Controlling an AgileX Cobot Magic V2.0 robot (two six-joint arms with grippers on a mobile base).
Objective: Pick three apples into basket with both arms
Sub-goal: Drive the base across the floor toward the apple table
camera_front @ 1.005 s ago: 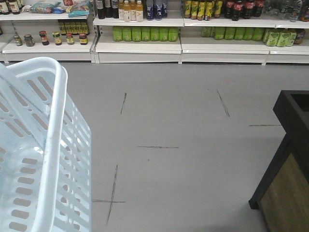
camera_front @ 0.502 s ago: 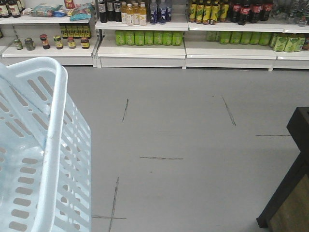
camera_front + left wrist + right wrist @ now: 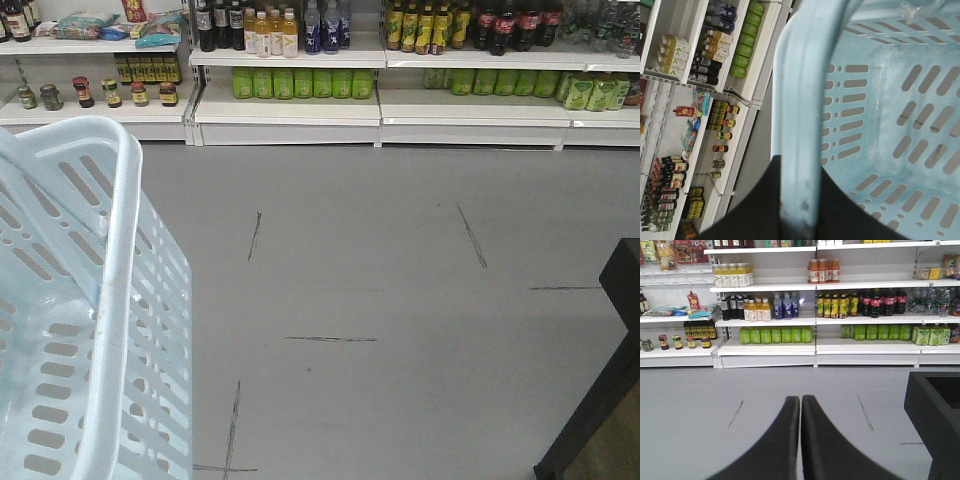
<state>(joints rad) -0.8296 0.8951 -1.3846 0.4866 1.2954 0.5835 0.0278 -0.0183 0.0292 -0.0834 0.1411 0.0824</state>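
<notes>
The view had just been moved forward, toward the shelves. The dark stand [image 3: 622,262] was left only as a sliver at the right edge of the front view. This is judged to be a repositioning of the base, not a pick. No apples were seen in any view, so none could be placed in relation to the basket [image 3: 118,260]. The part of its slotted bottom shown by the left wrist camera was bare, so all three picks are judged to be still undone.

The basket was held up at the near left. Its rim was clamped between the black fingers of the left end effector [image 3: 797,172]. The right end effector [image 3: 800,402] was clenched with its fingers pressed together on nothing, and was pointed at the far shelves [image 3: 290,100].

Compared with a second earlier, a little less of the stand was shown, and it sat lower in the frame. The floor marks [image 3: 330,339] were shifted with it. The basket was kept at the same place in the frame, so it is judged to have been carried along with the robot.
</notes>
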